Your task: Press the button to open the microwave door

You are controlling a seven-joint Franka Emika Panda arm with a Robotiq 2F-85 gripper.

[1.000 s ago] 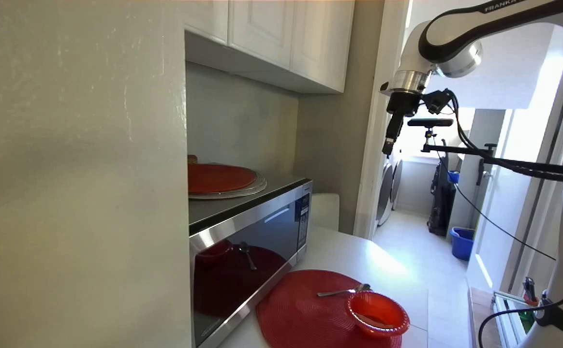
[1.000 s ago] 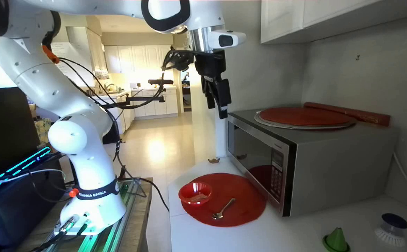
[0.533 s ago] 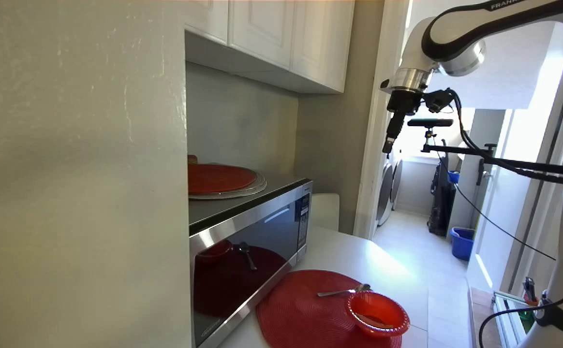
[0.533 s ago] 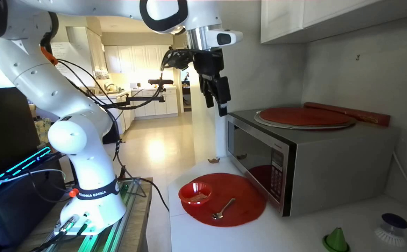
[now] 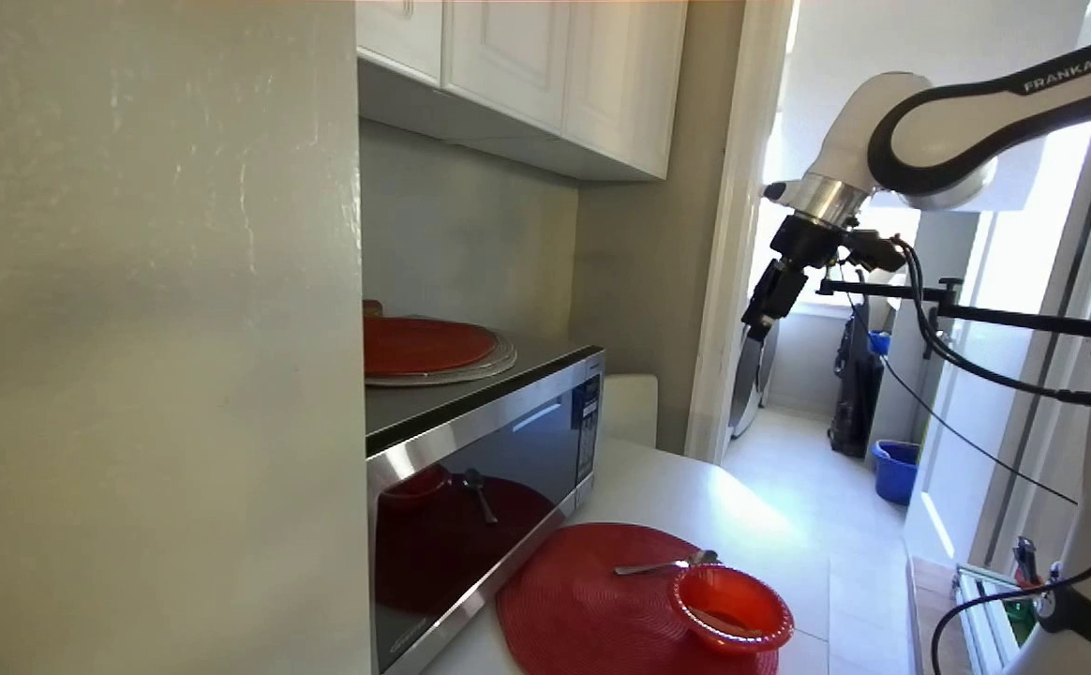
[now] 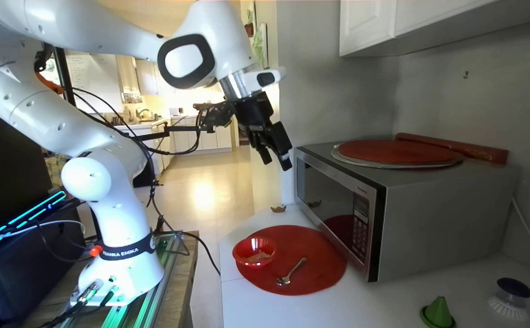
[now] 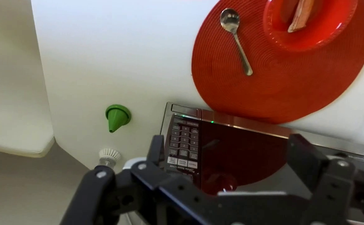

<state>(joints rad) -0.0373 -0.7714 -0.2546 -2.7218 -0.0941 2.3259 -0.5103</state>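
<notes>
The silver microwave (image 6: 447,218) stands on the white counter. Its dark glass door (image 5: 470,516) is shut in both exterior views; the door shows in the wrist view too (image 7: 244,150). A flat rectangular silver button (image 7: 185,110) sits below the dark keypad (image 7: 183,140), beside the door's edge. My gripper (image 6: 276,164) hangs tilted in front of the microwave, around the height of its top, touching nothing. It also shows in an exterior view (image 5: 757,332). In the wrist view my gripper (image 7: 226,137) is open and empty, its fingers wide apart, hiding the upper part of the control panel.
A red placemat (image 6: 310,273) with a red bowl (image 6: 254,250) and a spoon (image 6: 291,272) lies before the microwave. Red round mats (image 6: 397,151) lie on top of it. A green cone (image 6: 438,312) and a brush (image 6: 511,296) stand beside it. White cabinets (image 6: 410,25) hang above.
My gripper has moved down, and it now tilts more, with its fingertips toward the microwave. The microwave, bowl and spoon have not moved.
</notes>
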